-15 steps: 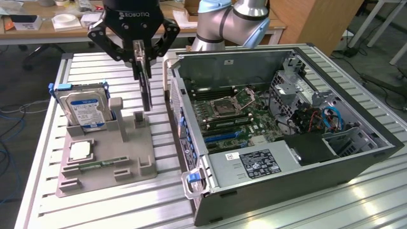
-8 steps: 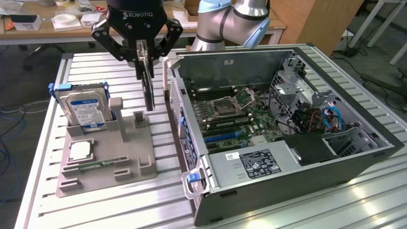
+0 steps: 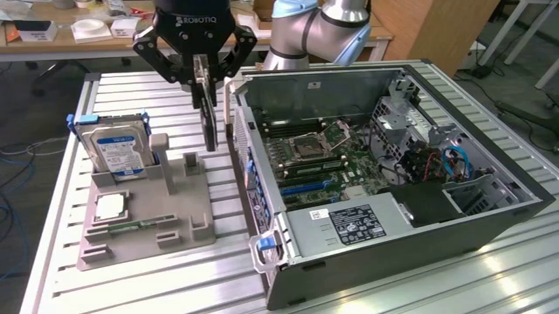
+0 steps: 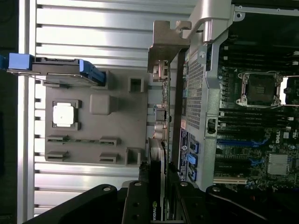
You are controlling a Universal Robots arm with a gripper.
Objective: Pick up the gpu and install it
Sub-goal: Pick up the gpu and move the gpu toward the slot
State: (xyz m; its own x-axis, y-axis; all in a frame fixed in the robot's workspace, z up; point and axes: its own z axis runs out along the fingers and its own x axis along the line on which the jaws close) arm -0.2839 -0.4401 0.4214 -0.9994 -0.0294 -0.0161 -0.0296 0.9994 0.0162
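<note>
Gray tray [image 3: 148, 243] on the desk [image 3: 157, 288]: hard drive [image 3: 120, 154] upright, chip [image 3: 110, 206] lying flat, memory stick [image 3: 133, 226] on its long edge. Open PC case [image 3: 419, 255] w/ mainboard [image 3: 323, 163] inside. My hand [image 3: 205, 78] is clamped on the graphics card [image 3: 209, 124]. Card hangs on edge btwn tray & case, long axis level along the case's port wall, silver bracket [image 3: 229, 104] at the end away from the exterior camera.

Gripper [image 3: 206, 84] glossy black; the gpu [image 3: 211, 121] in its grasp a matt dark board with a bare silver metal bracket [image 4: 166, 43]; under it a matt grey plastic holder [image 3: 140, 243] on a ribbed satin aluminium table [image 3: 157, 281]; beside it a dull sheet-metal case [image 3: 315, 98].
</note>
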